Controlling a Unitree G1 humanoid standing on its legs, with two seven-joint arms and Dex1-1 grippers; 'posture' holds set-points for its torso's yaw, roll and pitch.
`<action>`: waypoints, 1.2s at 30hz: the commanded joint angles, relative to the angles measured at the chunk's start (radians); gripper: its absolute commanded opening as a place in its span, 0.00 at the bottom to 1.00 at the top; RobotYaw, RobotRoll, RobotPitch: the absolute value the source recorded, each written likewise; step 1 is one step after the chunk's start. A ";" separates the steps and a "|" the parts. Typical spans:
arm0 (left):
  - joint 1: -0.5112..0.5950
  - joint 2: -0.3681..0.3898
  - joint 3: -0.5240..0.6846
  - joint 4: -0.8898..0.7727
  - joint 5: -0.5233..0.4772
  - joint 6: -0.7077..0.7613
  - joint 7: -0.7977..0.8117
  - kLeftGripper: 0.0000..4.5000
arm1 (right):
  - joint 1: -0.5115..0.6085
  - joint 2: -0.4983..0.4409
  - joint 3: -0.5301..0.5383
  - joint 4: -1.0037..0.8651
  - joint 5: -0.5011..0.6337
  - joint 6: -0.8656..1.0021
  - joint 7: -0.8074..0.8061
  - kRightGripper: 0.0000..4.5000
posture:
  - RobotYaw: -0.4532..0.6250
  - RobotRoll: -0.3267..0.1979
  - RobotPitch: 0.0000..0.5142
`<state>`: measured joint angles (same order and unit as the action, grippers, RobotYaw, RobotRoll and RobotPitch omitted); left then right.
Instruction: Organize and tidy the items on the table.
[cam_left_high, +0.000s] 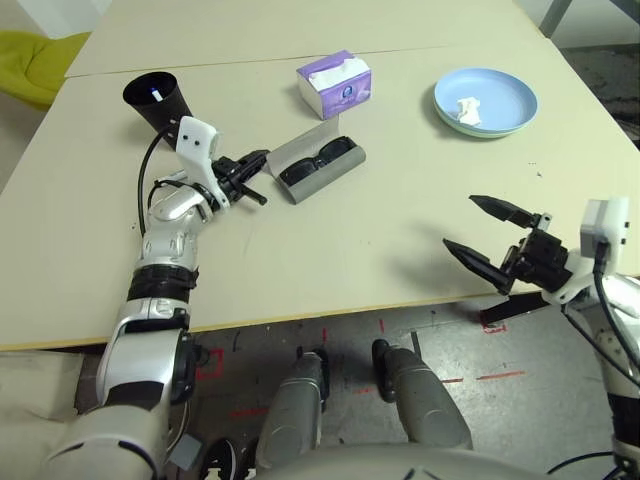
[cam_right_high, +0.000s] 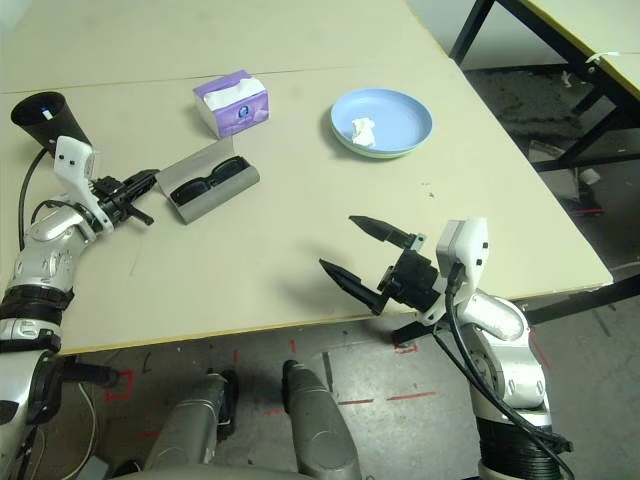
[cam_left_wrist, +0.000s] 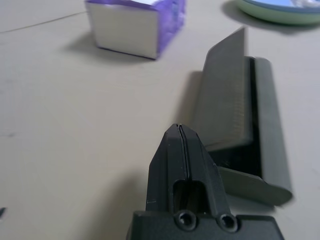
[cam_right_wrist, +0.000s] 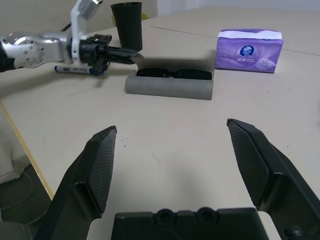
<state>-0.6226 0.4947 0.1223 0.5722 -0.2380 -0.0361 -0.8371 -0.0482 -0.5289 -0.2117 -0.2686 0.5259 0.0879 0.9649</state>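
Left eye view: the grey glasses case (cam_left_high: 320, 167) is seen lying open on the pale counter (cam_left_high: 330, 260), and it serves as the landmark for everything else. The black sunglasses (cam_left_high: 322, 160) are laid inside its trough, lengthwise along it. The long axis of the case runs diagonally, one end towards the robot's left hand (cam_left_high: 252, 166) and the other towards the far right of the counter; its lid (cam_left_wrist: 223, 100) is raised at a slant along the far-left side.

The left hand is closed, its fingers pressed together with nothing between them, and its tip is held just beside the near-left end of the lid; whether it touches cannot be told. The right hand (cam_left_high: 478, 229) is spread wide open and empty, well apart from the case on the near right, at the counter's edge.

A black cup (cam_left_high: 155, 98) stands beyond the left hand. A marker with a blue cap (cam_right_wrist: 74, 69) lies beside the left hand in the right wrist view. A purple tissue box (cam_left_high: 334, 83) sits just behind the case. Well to the right of the case, a crumpled white tissue (cam_left_high: 468, 108) rests on a blue plate (cam_left_high: 505, 95), which is stacked on a green one.

The case is judged to be stiff and light, with a hinged lid that should be pushed at its free edge. The sunglasses are probably fragile.
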 joint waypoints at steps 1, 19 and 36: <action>0.061 0.014 -0.036 -0.076 -0.003 0.012 -0.069 0.00 | 0.007 -0.008 0.014 -0.016 0.010 0.012 -0.006 1.00 | 0.20 0.62 0.47; 0.058 0.110 0.040 -0.338 -0.124 0.215 -0.093 0.00 | -0.005 -0.017 0.080 -0.039 0.008 0.015 0.027 1.00 | 0.23 0.62 0.47; 0.287 0.756 -0.031 -0.626 -0.045 0.609 -0.305 1.00 | -0.158 -0.008 0.268 0.018 -0.019 -0.033 0.182 1.00 | 0.32 0.62 0.49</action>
<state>-0.3475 1.2213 0.1218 -0.0592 -0.3122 0.5790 -1.1083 -0.2004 -0.5421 0.0304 -0.2579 0.5128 0.0667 1.1343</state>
